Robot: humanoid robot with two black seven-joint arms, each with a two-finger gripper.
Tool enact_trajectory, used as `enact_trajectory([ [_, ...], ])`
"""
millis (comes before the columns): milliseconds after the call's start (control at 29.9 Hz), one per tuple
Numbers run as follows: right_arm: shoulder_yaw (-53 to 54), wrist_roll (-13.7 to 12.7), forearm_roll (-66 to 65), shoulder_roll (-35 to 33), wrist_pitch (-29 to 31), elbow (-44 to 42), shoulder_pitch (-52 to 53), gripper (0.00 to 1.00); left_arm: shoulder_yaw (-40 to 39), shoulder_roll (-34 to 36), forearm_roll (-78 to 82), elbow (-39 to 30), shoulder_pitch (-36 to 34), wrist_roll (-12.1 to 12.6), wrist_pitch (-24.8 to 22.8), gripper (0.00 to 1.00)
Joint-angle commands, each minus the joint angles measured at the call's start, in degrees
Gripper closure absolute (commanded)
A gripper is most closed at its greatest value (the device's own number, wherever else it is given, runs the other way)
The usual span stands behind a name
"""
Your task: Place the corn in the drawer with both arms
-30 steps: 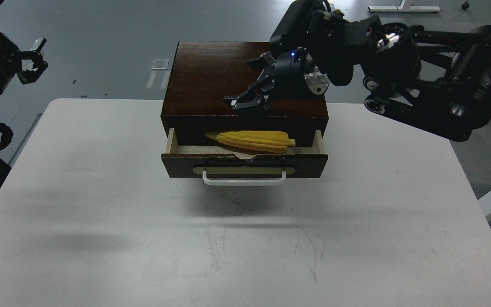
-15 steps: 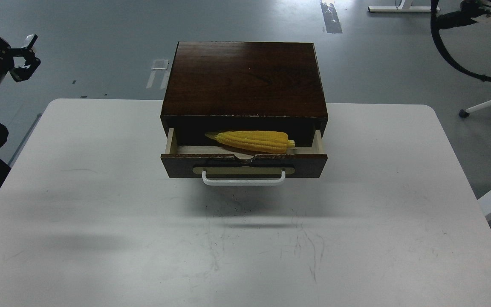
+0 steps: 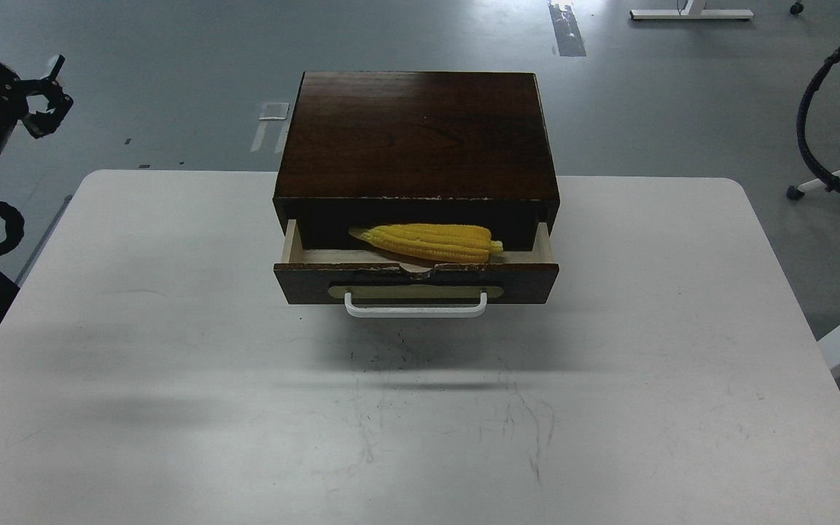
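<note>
Corn in the drawer, drawer open

The corn (image 3: 426,243) lies lengthwise inside the pulled-out drawer (image 3: 416,281) on the bench (image 3: 172,379), clear for closing. The left gripper (image 3: 44,98) hangs far left, fingers spread, grasping nothing. The right gripper is out of view.

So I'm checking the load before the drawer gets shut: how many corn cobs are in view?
1. The bright yellow plastic corn cob lies on its side inside the open dark brown wooden drawer. The back of the drawer is hidden under the box, so more could sit there.
</note>
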Motion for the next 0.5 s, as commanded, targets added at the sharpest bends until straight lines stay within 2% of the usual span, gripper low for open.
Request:
enact_trajectory([
  [0,4.05,0.12,7.6,-0.08,4.0,-2.01,-6.94,0.0,-0.02,-1.61,-0.04,1.11,0.16,-0.05,0.0,0.02],
  [234,10.48,0.65,10.96,2.64,4.0,-4.66,-19.87,0.0,-0.02,-3.46,0.05,1.11,2.79,0.21,0.0,0.02],
  [468,15.84,0.21,11.32,8.09,4.0,-5.27,-24.8,0.0,-1.16,-5.74,-0.21,1.28,2.98,-0.14,0.0,0.02],
])
